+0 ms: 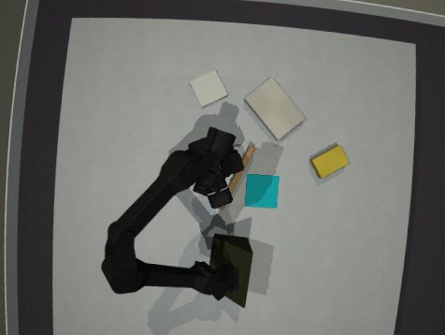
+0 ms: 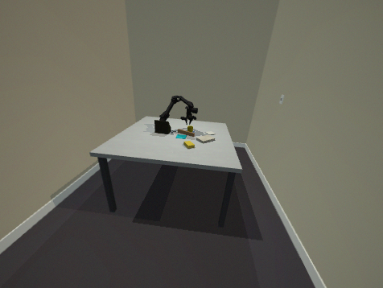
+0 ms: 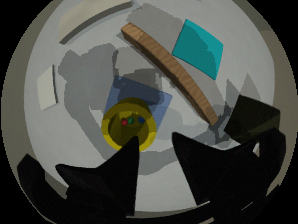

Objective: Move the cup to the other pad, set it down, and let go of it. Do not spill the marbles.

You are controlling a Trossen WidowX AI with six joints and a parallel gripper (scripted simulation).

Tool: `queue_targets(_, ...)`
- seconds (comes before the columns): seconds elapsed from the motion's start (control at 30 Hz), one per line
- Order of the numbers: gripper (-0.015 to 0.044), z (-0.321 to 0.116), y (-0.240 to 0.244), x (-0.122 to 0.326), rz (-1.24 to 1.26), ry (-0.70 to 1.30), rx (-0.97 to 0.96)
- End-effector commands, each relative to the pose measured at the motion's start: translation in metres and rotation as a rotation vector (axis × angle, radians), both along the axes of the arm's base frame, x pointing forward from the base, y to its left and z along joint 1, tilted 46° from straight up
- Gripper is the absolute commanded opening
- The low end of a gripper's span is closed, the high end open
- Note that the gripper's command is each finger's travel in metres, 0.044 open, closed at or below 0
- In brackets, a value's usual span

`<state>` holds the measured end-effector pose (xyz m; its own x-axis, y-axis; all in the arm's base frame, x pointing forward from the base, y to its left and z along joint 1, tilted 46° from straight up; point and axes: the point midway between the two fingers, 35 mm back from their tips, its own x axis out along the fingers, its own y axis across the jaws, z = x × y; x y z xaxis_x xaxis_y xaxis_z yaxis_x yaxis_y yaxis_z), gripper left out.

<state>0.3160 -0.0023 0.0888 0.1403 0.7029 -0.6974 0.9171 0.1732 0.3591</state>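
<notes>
The pale counter (image 1: 346,262) (image 2: 169,149) (image 3: 165,192) is carrying everything around me, and my black arm (image 1: 150,203) (image 2: 169,108) is reaching out over it, hiding the cup from the top view. A dark, slanted block (image 1: 242,262) (image 2: 162,127) (image 3: 254,119) is standing by the foot of my arm. My claw (image 2: 188,123) (image 3: 154,137) is pointing down, its fingers standing partway apart and holding nothing. A beige slab (image 1: 275,109) (image 2: 205,139) (image 3: 95,19) is lying beyond the wooden bar (image 1: 242,171) (image 2: 186,133) (image 3: 172,72), which is running between the cup and the teal pad (image 1: 262,191) (image 2: 181,137) (image 3: 199,49). A white square (image 1: 208,89) (image 2: 210,133) (image 3: 47,88) is lying near the slab, and a yellow block (image 1: 330,161) (image 2: 189,144) is sitting farther off. The blue pad (image 3: 137,90) is lying beneath the yellow cup (image 2: 190,129) (image 3: 129,131), which is standing upright below my fingertips, off to the left of their gap in the wrist view, one tip overlapping its rim there. Inside it, red, green and blue marbles (image 3: 131,121) are resting.
</notes>
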Motion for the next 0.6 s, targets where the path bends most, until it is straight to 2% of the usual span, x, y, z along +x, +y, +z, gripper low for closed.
queue_targets(0.0, 0.0167, -0.001, 0.002, 0.001, -0.007, 0.009, 0.008)
queue_targets(0.57, 0.0167, -0.021, 0.02, 0.006, -0.007, 0.009, 0.007)
